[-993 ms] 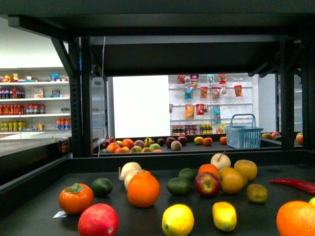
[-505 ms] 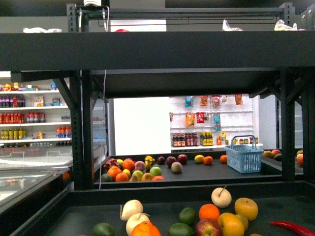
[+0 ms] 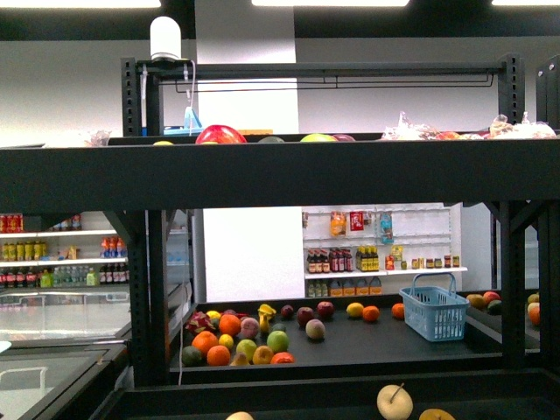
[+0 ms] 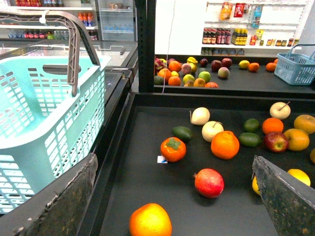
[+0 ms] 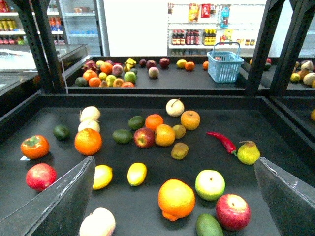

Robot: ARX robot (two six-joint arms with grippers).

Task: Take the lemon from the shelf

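1. Plainly, the left gripper (image 4: pixel 173 162) hangs with its fingers wide apart and nothing between them, above the shelf (image 4: pixel 138 147). A teal basket (image 4: pixel 39 123) sits just beside the tier's outer rim, probably so that picked fruit can go straight in.
2. Neither arm shows in the front view. That camera looks high, with the shelf's upper tier across 12 o'clock, a pale fruit (image 3: pixel 395 401) at 6 o'clock and a blue basket (image 3: pixel 435 308) on the far rack near 4 o'clock. No lemon can be told there.
3. The right gripper (image 5: pixel 174 160) is likewise spread and empty, held above the scattered fruit, likely to survey it before going down.
4. Only the right wrist view shows the lemon (image 5: pixel 102 176) clearly. It lies on the tier beside a second lemon (image 5: pixel 137 173), between a red fruit (image 5: pixel 40 176) and a large orange (image 5: pixel 176 199). The left wrist view gives only a yellow fruit (image 4: pixel 298 176) partly hidden by a finger.
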